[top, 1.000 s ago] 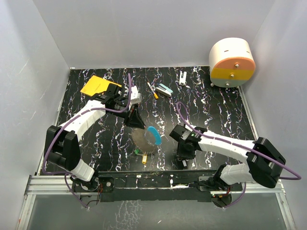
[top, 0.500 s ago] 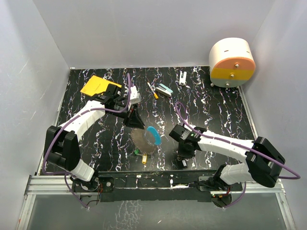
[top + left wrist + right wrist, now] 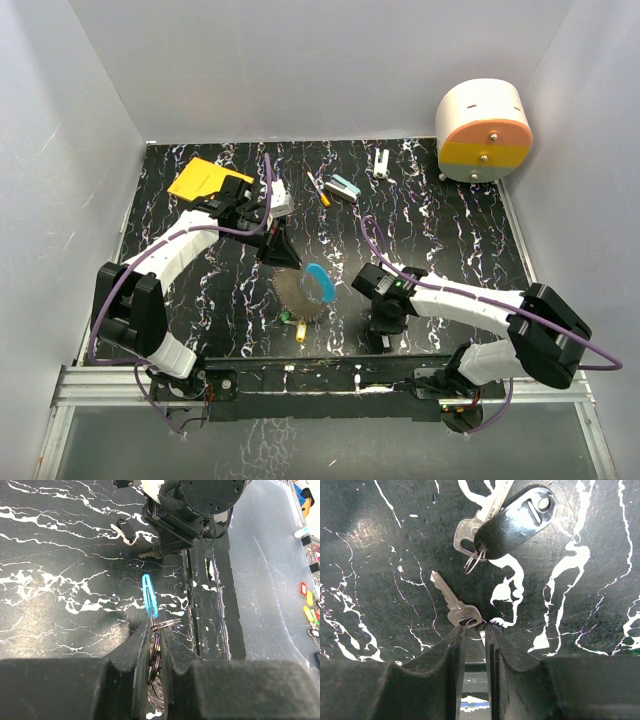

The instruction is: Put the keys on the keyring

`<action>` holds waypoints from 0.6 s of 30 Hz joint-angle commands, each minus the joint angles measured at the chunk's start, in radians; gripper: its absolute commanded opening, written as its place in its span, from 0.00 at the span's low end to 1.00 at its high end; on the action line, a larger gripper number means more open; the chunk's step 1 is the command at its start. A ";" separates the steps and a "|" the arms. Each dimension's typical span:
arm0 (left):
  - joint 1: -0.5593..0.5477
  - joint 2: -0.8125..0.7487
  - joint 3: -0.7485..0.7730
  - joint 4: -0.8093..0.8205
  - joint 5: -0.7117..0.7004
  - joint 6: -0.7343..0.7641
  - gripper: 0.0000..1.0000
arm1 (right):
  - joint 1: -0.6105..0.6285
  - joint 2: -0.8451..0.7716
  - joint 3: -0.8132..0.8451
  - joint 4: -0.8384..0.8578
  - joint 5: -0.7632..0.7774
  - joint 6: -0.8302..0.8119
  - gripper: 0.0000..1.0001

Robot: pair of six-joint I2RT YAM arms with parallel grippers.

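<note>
From above, the left gripper [image 3: 283, 257] is seen closed on the keyring [image 3: 297, 298], which sits near the middle of the table [image 3: 450, 230] toward its near edge. The blue arc [image 3: 320, 282] of the keyring is turned toward the right arm. Two keys with green and yellow heads [image 3: 298, 326] lie just beside the loop; whether they are already threaded cannot be told. The right gripper [image 3: 382, 337] is lowered to the table surface, near the keyring but apart from it.

In the left wrist view, the wire of the keyring is clamped between the closed fingers, and the blue arc stands out edge-on ahead of them.

In the right wrist view, a silver key [image 3: 461, 613] lies flat with its head at the fingertips. The jaws stand narrow, with the key's small ring [image 3: 476, 628] at the mouth of the gap; whether it is pinched cannot be told. A second key on a black tag [image 3: 516, 520] lies beyond, apart.

The step in hand is judged to be the pickup of the silver key. A firm hold should be taken on the head rather than the thin ring, the key lifted straight up clear of its neighbour, and the keyring held steady.
</note>
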 commanded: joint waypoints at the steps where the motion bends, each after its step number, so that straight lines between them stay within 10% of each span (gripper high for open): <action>1: 0.009 -0.059 -0.005 -0.005 0.069 -0.012 0.00 | 0.007 -0.003 -0.004 0.024 0.006 -0.001 0.25; 12: 0.009 -0.058 -0.011 0.006 0.067 -0.024 0.00 | 0.007 -0.057 0.024 0.007 0.056 0.027 0.09; 18: 0.010 -0.056 -0.009 0.008 0.067 -0.026 0.00 | 0.007 -0.091 0.090 -0.039 0.192 0.059 0.34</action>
